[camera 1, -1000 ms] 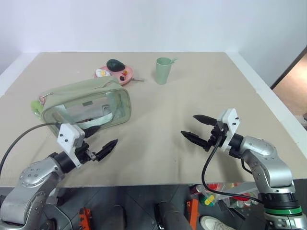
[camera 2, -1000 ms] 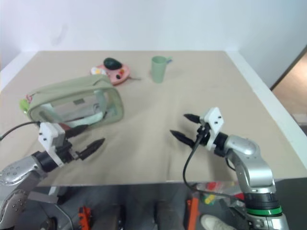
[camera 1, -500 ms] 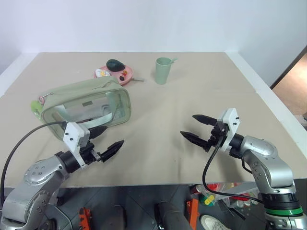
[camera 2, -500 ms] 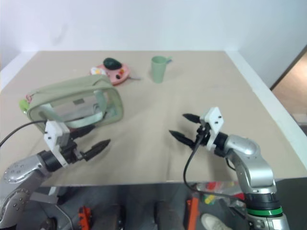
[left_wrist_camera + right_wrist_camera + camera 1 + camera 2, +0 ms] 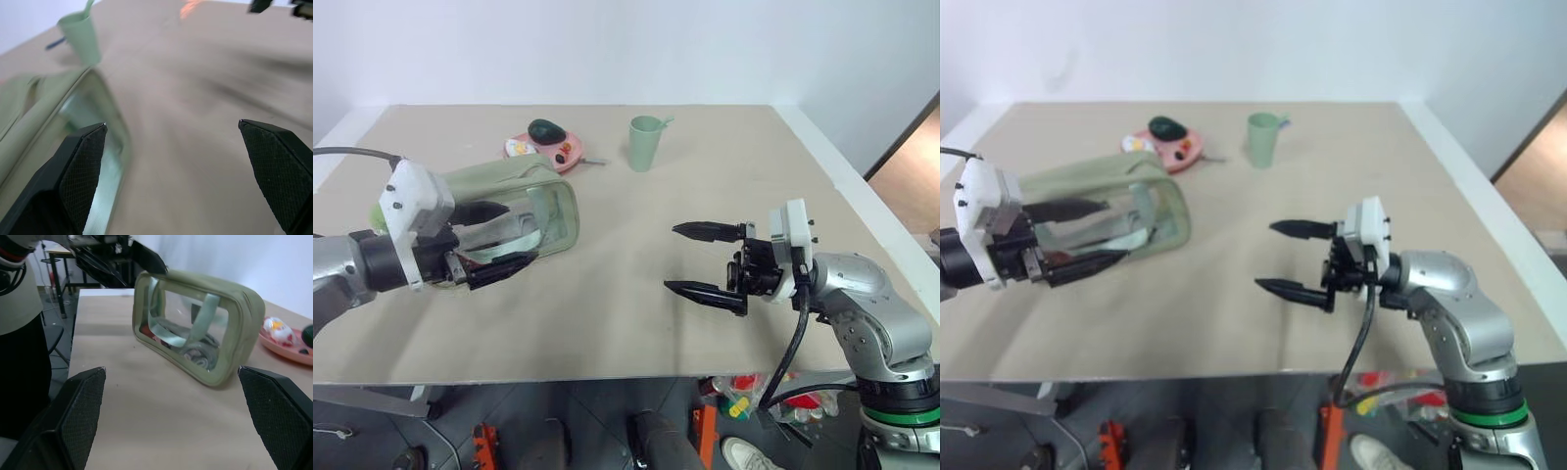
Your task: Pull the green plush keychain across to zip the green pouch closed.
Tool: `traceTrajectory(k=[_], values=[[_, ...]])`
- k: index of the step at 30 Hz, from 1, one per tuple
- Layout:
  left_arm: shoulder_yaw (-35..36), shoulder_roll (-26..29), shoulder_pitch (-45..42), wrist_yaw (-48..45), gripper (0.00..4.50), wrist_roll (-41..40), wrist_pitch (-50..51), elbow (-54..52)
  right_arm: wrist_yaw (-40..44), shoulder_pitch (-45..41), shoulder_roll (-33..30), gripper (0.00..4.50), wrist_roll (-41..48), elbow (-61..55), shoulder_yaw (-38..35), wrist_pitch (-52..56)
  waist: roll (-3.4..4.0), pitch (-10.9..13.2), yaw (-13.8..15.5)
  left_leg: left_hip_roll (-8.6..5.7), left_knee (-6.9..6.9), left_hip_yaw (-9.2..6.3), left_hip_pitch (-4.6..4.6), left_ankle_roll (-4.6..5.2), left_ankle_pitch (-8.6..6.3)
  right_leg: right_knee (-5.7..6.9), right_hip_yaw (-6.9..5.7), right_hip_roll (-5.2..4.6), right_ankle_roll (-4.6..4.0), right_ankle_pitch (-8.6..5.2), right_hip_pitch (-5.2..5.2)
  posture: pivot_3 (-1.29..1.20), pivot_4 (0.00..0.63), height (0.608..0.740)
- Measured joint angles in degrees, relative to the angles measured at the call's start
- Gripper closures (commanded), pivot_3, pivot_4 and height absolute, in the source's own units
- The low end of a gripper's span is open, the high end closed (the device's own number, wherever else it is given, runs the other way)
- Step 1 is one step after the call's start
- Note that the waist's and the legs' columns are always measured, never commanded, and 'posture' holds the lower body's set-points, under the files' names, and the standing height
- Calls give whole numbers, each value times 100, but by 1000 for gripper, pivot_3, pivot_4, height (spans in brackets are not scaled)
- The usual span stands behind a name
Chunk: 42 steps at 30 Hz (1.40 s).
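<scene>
From the head camera you can see your left gripper [image 5: 491, 240] has come up off the table edge and now sits right in front of the green pouch [image 5: 553, 201], fingers spread wide with nothing in them. The right gripper [image 5: 703, 259] has also lifted and swung to point across at the pouch, also wide open and empty, well apart from it. So you've only lined up so far; I'd say the actual zip pull hasn't started. Catch is, the green plush keychain was peeking out at the pouch's far left end a second ago, and now your left hand's white block covers that spot, so you can't tell where it sits right now. The left wrist view gives you the pouch's clear side panel [image 5: 88, 127] close by one finger [image 5: 80, 169], plus the pale green cup [image 5: 80, 34] behind. The right wrist view is the useful one: it shows the whole pouch [image 5: 195, 323] side-on with the strap and stuff inside, the left gripper's fingers at its far end, and the pink plate [image 5: 286, 340] off beside it.
</scene>
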Motion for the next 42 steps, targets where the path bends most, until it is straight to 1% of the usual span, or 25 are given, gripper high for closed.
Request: traceTrajectory(k=[4,7,9,12,19,20,23,25,26,27,28,29,30,32,34,38,42], values=[[1,147,-293,-33,36,242,-29,515,-13,-85,2,22,-55,1,68,-46,0,1,7,-2,0,1,-1,0,0,0,-1,-4,0,0,0,0,150,740],[-98,148,-528,-93,36,443,-70,886,-6,-103,2,22,-136,5,115,-143,-1,1,7,-1,0,0,-2,0,0,0,-2,-3,0,0,-1,0,150,740],[-246,146,-730,-173,36,592,-188,1053,-25,-118,18,22,-175,4,198,-180,-1,1,7,-1,0,-1,-2,0,0,0,-3,-4,0,0,0,0,150,740],[-604,63,-1069,-337,36,1023,-571,1470,-80,-123,56,22,-200,-4,236,-253,-1,1,8,-2,0,-1,-1,-1,1,2,-3,-4,0,1,2,0,150,740],[-1394,135,-1115,-947,36,2124,-1310,2222,-263,80,56,22,-303,-124,239,-368,-1,1,9,-1,-2,0,-12,-1,0,8,-2,-4,10,6,-11,0,150,740],[-1454,136,-1138,-1044,550,2218,-1385,2288,-295,115,54,0,-311,-154,238,-372,-1,1,9,-1,-1,0,-15,-1,0,10,-2,-4,15,8,-14,0,150,740],[-1633,176,-1298,-1314,1410,2397,-1464,2347,-394,235,48,0,-342,-264,229,-395,-1,1,9,-2,-1,0,-16,-1,0,12,-3,-4,18,10,-15,0,150,740],[-1704,177,-1418,-1442,2206,2555,-1531,2448,-447,304,45,0,-356,-295,228,-401,-1,1,10,-2,3,0,-16,-1,1,15,-3,-4,17,10,-14,0,150,740],[-1719,177,-1459,-1476,2449,2592,-1546,2492,-458,312,44,0,-357,-317,227,-403,-1,1,9,-2,3,0,-16,-1,1,16,-3,-4,17,10,-14,0,150,740],[-1734,177,-1488,-1508,2827,2614,-1556,2526,-474,318,44,0,-357,-336,227,-411,-1,1,9,-2,5,0,-15,-1,1,18,-3,-4,17,10,-14,0,150,740],[-1782,177,-1560,-1581,3307,2663,-1580,2580,-517,345,42,0,-361,-372,221,-433,-1,1,9,-2,7,-1,-15,-1,1,18,-4,-4,17,10,-13,0,150,740],[-1799,177,-1588,-1641,3490,2700,-1595,2590,-533,353,42,0,-363,-386,221,-436,-1,1,9,-2,7,-1,-15,-1,1,19,-4,-4,17,10,-13,0,150,740],[-1855,175,-1666,-1720,3999,2734,-1629,2621,-548,375,36,0,-383,-387,218,-446,-1,1,9,-2,9,-1,-15,-1,1,19,-4,-4,17,10,-12,0,150,740],[-1899,169,-1731,-1837,4483,2765,-1636,2632,-554,406,33,0,-408,-387,218,-479,-1,1,13,-4,10,-1,-15,-1,1,19,-4,-5,17,10,-11,0,150,740],[-1942,100,-1833,-1892,4483,2823,-1636,2640,-560,414,31,0,-416,-387,218,-497,-1,1,26,-5,13,-4,-19,-1,1,19,-4,-5,18,10,-11,0,150,740],[-2090,-232,-2152,-1888,4483,2792,-1488,2532,-609,417,29,0,-460,-387,218,-534,-2,1,29,-6,25,-8,-35,-1,1,19,-7,-6,30,17,-15,0,150,740],[-2475,-686,-2557,-1881,4483,2717,-1249,1935,-689,351,3,0,-512,-355,193,-554,-2,1,32,-11,30,-14,-47,-1,1,19,-8,-7,41,21,-20,0,150,740]])
